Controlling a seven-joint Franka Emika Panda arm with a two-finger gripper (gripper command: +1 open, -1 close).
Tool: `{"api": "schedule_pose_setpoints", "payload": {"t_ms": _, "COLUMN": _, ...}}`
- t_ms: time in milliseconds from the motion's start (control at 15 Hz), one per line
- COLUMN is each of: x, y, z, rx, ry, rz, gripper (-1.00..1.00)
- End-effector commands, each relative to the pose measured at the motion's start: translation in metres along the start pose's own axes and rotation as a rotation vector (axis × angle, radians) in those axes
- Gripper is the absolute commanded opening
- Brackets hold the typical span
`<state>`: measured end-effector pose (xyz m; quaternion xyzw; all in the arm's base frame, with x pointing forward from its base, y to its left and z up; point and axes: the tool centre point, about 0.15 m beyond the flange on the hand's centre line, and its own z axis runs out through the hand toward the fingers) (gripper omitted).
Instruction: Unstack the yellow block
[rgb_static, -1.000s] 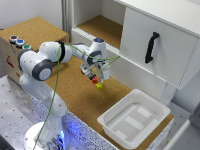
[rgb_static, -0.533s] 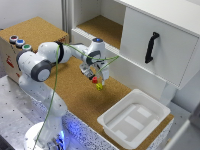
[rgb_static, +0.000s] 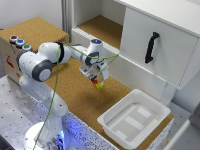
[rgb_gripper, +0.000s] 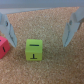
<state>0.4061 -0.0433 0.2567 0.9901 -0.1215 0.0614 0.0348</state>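
The yellow block (rgb_gripper: 33, 50) is a small yellow-green cube resting on the cork surface (rgb_gripper: 50, 10). It sits below my open fingers, which do not touch it. The red block (rgb_gripper: 2, 45) lies beside it on the cork, just outside one finger (rgb_gripper: 8, 30). My gripper (rgb_gripper: 39, 42) is open and holds nothing. In the exterior view the gripper (rgb_static: 98, 80) hangs over the middle of the cork table. The yellow block (rgb_static: 99, 86) is just below it and the red block (rgb_static: 94, 80) is right next to it.
A white bin (rgb_static: 134, 117) stands on the table toward the exterior view's right. A white cabinet with a black handle (rgb_static: 151, 47) is behind. A box with small coloured buttons (rgb_static: 19, 42) is at the left. A green cable (rgb_static: 57, 80) hangs along the arm.
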Motion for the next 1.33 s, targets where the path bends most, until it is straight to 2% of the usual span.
{"api": "schedule_pose_setpoints", "payload": {"t_ms": 0, "x": 0.024, "y": 0.009, "z": 0.044, "rx": 0.087, "ry": 0.005, "rz": 0.044, "gripper": 1.0}}
{"api": "schedule_pose_setpoints", "payload": {"t_ms": 533, "x": 0.034, "y": 0.002, "z": 0.061, "rx": 0.083, "ry": -0.059, "rz": -0.032, "gripper": 1.0}}
{"api": "schedule_pose_setpoints", "payload": {"t_ms": 600, "x": 0.033, "y": 0.002, "z": 0.061, "rx": 0.08, "ry": -0.061, "rz": -0.035, "gripper": -1.0}}
{"api": "schedule_pose_setpoints", "payload": {"t_ms": 1067, "x": 0.025, "y": -0.006, "z": 0.047, "rx": 0.089, "ry": -0.045, "rz": -0.03, "gripper": -1.0}}
{"api": "schedule_pose_setpoints", "payload": {"t_ms": 1267, "x": 0.022, "y": -0.007, "z": 0.034, "rx": 0.073, "ry": -0.048, "rz": 0.013, "gripper": -1.0}}
